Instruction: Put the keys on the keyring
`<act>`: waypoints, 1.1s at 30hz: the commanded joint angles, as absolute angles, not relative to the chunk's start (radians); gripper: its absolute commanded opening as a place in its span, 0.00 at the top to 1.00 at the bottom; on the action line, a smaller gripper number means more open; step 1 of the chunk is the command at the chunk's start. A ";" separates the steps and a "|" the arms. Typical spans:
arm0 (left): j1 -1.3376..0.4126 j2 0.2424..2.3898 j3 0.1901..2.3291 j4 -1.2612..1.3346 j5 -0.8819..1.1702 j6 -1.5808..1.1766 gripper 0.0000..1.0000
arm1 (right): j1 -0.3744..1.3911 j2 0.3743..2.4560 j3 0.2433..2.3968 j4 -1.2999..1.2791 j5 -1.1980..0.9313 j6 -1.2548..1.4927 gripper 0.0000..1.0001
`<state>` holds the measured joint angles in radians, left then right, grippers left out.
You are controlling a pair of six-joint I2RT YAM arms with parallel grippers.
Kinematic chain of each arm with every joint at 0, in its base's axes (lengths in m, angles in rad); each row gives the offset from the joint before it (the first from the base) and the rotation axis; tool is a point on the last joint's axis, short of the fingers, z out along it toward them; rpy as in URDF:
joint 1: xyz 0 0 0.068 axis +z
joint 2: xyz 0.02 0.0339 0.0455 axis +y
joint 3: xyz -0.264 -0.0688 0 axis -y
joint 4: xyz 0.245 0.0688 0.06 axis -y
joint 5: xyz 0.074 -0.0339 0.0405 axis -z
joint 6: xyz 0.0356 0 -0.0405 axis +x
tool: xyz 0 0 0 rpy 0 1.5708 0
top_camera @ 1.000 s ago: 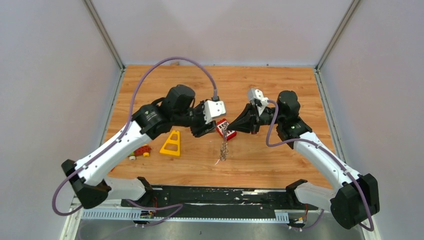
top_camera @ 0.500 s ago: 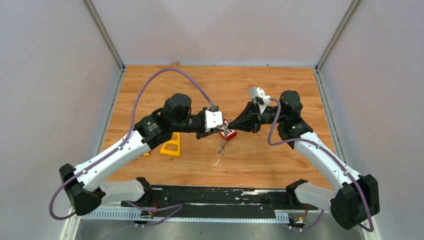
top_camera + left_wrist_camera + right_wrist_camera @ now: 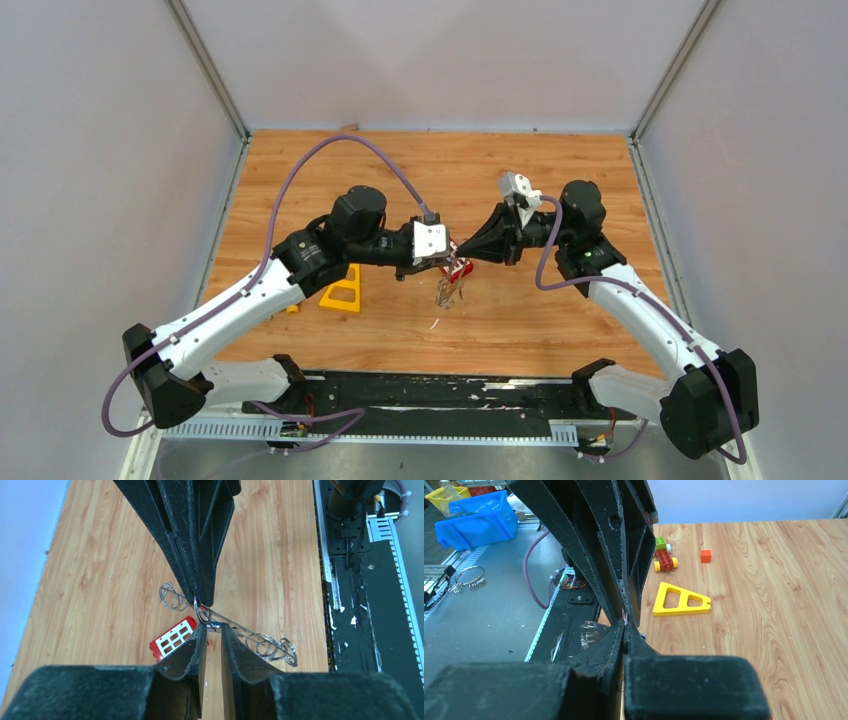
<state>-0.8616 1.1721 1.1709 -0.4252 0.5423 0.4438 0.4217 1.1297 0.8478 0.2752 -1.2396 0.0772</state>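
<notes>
Threading step: right gripper (image 3: 201, 601) pinches the keyring (image 3: 235, 628) just beside the red block (image 3: 172, 641); left gripper (image 3: 214, 629), jaws narrowly parted, must next clamp what is possibly the blue key (image 3: 213, 625).

There is one keyring (image 3: 267, 647), one red block (image 3: 172, 641), one yellow triangle (image 3: 680, 610), one orange cube (image 3: 706, 556) and one small brick toy (image 3: 664, 560).

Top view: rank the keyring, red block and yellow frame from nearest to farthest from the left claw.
1. The keyring, hanging at the tips of the left claw, on the near side.
2. The red block, just right of the tips; too close to call against the keyring.
3. The yellow frame, clearly farthest, left beside the forearm.
</notes>
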 commanded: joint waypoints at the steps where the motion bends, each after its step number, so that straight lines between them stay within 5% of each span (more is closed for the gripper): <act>1: -0.862 1.159 1.170 -0.400 0.563 0.438 0.77 | 0.415 1.118 0.867 0.315 -1.256 0.076 1.00; 5: -0.862 1.153 1.162 -0.387 0.564 0.439 0.78 | 0.414 1.119 0.868 0.314 -1.255 0.076 1.00; 14: -0.862 1.164 1.155 -0.391 0.566 0.446 0.99 | 0.411 1.116 0.869 0.312 -1.249 0.076 1.00; 29: -0.923 1.228 1.196 -0.398 0.516 0.455 0.97 | 0.413 1.131 0.854 0.308 -1.177 0.080 1.00; 33: -0.923 1.226 1.207 -0.405 0.480 0.454 0.90 | 0.413 1.130 0.853 0.291 -1.177 0.061 1.00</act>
